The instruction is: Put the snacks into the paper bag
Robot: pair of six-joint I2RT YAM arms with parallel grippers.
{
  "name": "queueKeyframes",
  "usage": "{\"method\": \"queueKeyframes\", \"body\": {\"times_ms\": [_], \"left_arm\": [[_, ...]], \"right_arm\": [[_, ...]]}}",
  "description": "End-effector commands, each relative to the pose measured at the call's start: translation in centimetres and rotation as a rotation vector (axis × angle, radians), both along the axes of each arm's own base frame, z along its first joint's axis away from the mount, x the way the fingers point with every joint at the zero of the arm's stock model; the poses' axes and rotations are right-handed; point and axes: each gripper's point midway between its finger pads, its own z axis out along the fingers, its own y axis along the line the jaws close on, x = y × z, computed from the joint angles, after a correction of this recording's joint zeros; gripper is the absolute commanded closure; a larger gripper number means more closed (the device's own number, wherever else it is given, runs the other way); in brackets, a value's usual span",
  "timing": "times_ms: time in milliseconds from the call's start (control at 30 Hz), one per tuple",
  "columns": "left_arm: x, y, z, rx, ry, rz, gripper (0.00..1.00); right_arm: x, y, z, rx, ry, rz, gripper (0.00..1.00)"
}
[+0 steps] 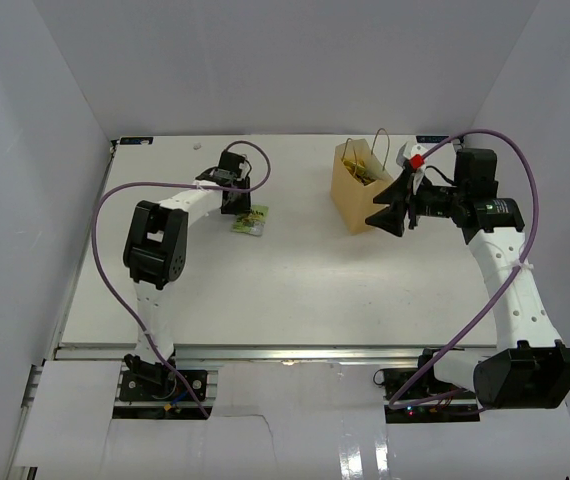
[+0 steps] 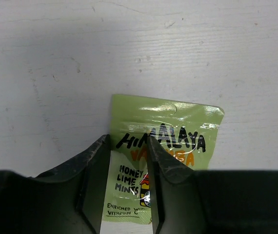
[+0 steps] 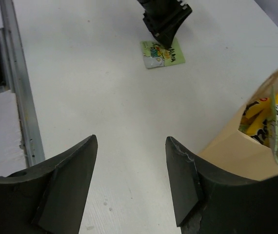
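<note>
A small green-white pouch marked honey lime mints lies flat on the white table; it also shows in the top view and the right wrist view. My left gripper is open right over it, fingers straddling its left part. The tan paper bag stands upright at the back right with yellow snack packets inside. My right gripper is open and empty, just beside the bag's near side.
A metal rail runs along the table's near edge and shows in the right wrist view. White walls close in the back and sides. Purple cables loop over both arms.
</note>
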Motion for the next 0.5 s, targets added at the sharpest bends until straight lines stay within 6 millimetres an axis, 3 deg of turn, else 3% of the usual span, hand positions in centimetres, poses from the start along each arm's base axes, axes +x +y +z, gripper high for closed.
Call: {"method": "queueKeyframes", "body": {"times_ms": [0, 67, 133, 267, 333, 367, 400, 467], "left_arm": [[-3.1, -1.4, -2.1, -0.079, 0.112, -0.076, 0.58], [-3.9, -2.0, -2.2, -0.12, 0.12, -0.087, 0.65], [-4.6, -3.2, -1.0, -0.197, 0.116, -0.11, 0.71], [-7.2, -4.9, -0.2, -0.339, 0.137, -0.142, 0.79], [-8.0, -5.8, 1.3, -0.415, 0.116, -0.165, 0.82], [-9.4, -5.8, 0.5, -0.439, 0.153, -0.148, 0.82], [-9.9, -5.9, 0.6, -0.463, 0.158, -0.15, 0.83], [-10.8, -6.7, 1.5, -0.528, 0.155, -0.168, 0.84]], "right_arm": [[-2.8, 1.4, 1.7, 0.064, -0.002, 0.131, 0.36], [-3.3, 1.8, 1.8, 0.062, -0.008, 0.159, 0.36], [-4.1, 2.2, 1.4, 0.059, 0.019, 0.184, 0.35], [-6.1, 4.2, 0.3, 0.04, 0.057, 0.272, 0.35], [-6.8, 5.0, -1.4, 0.002, 0.101, 0.282, 0.36], [-7.5, 6.3, -1.8, -0.014, 0.101, 0.318, 0.36], [-7.4, 6.6, -3.7, -0.056, 0.161, 0.284, 0.36], [-7.3, 7.9, -5.3, -0.094, 0.178, 0.277, 0.36]]}}
